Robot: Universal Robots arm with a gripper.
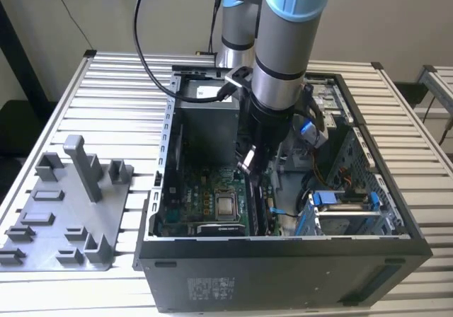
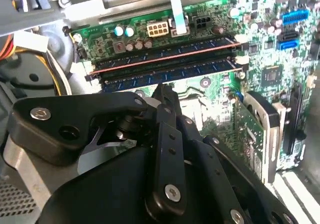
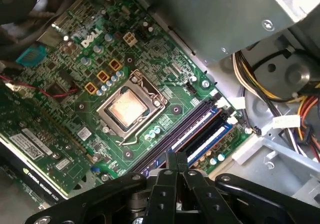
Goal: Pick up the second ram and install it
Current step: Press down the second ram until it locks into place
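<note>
The end effector (image 2: 162,91), fingers pressed together with no ram visibly held, was poised just above the memory slots (image 2: 165,64) of the motherboard (image 3: 100,59), where two sticks appeared seated, so pressing home seemed in hand.

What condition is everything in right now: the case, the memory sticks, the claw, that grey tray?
Computer case: lying flat, side open.
Gripper: shut, empty, just above the memory slots.
Memory sticks: two seated side by side in their slots.
Processor socket: bare, no cooler on it.
Grey tray: on the table beside the case, holding nothing.
</note>
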